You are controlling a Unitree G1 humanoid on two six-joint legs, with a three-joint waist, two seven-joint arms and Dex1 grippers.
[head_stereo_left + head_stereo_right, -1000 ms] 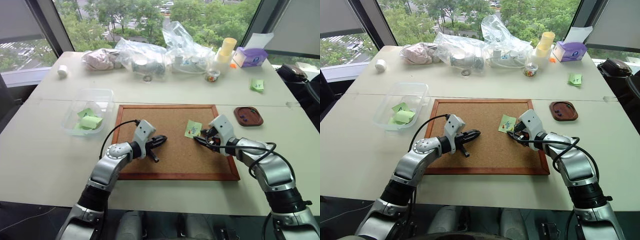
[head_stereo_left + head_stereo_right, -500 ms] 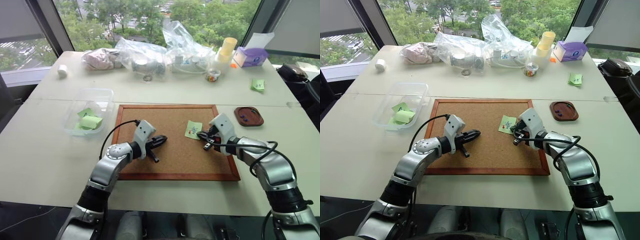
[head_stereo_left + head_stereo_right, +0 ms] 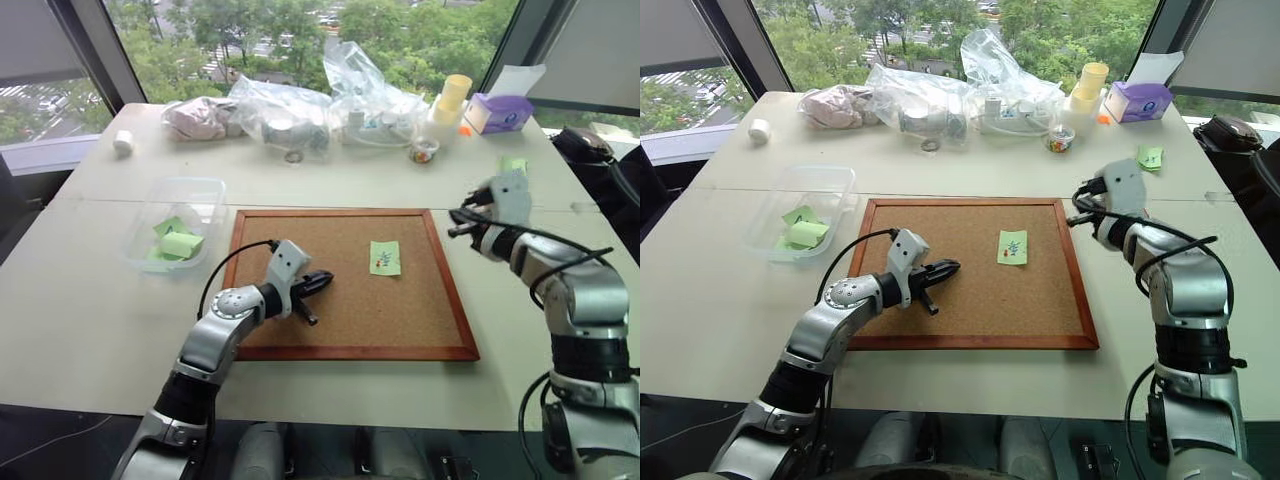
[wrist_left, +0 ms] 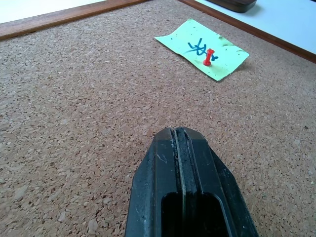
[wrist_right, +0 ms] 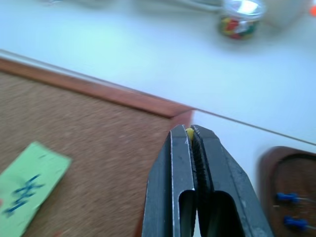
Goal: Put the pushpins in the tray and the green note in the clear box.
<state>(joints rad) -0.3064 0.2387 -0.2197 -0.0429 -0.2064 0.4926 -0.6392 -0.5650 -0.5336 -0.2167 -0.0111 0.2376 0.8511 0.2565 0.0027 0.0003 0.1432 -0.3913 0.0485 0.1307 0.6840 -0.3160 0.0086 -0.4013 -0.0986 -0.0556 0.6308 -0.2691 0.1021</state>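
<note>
We judge the task partly done. Our right gripper [image 5: 190,136] is clamped on a yellow pushpin [image 5: 189,132], whose head peeks out between the fingertips, and it hangs above the table near the cork board's [image 3: 330,320] two o'clock corner, close beside the tray [image 5: 289,192]. The tray lies just off that corner of the board and already holds two blue pins [image 5: 291,210]; the yellow one is not yet in it. The green note [image 3: 384,258] lies on the board at about one o'clock from its centre, pinned by a red pushpin [image 4: 209,57] that stands in it. Our left gripper [image 3: 318,282] rests with its fingers pressed together and nothing between them, low over the cork at nine o'clock from the note. The clear box [image 3: 205,190], at ten o'clock off the board, holds only plain lime notes [image 3: 180,243]. Left to do, as we read it: drop the yellow pin, pull the red one, then carry the note to the box.
</note>
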